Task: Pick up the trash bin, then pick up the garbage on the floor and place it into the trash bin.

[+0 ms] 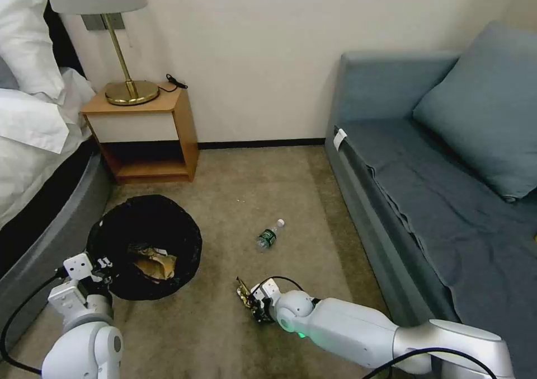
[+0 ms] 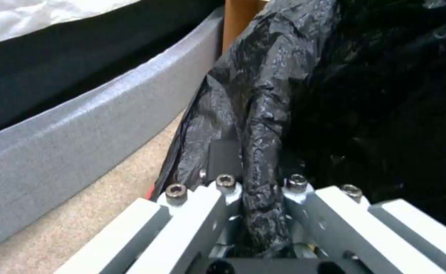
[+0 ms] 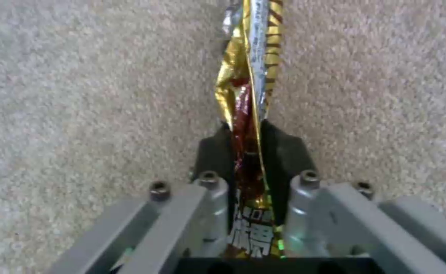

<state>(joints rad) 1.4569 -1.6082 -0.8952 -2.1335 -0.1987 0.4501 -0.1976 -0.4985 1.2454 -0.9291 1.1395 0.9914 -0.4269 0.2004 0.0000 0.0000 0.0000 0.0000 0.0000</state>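
Note:
The trash bin, round and lined with a crinkled black bag, is low over the carpet at the left, with crumpled tan paper inside. My left gripper is shut on its near rim; in the left wrist view the bag fold is pinched in that gripper. My right gripper is low over the carpet to the right of the bin, shut on a gold-brown wrapper. The right wrist view has the wrapper sticking out past the shut right gripper. A small clear bottle with a green label lies beyond it.
A bed with a grey base runs along the left, right beside the bin. A wooden nightstand with a brass lamp stands at the back wall. A blue-grey sofa lines the right side. Open carpet lies between them.

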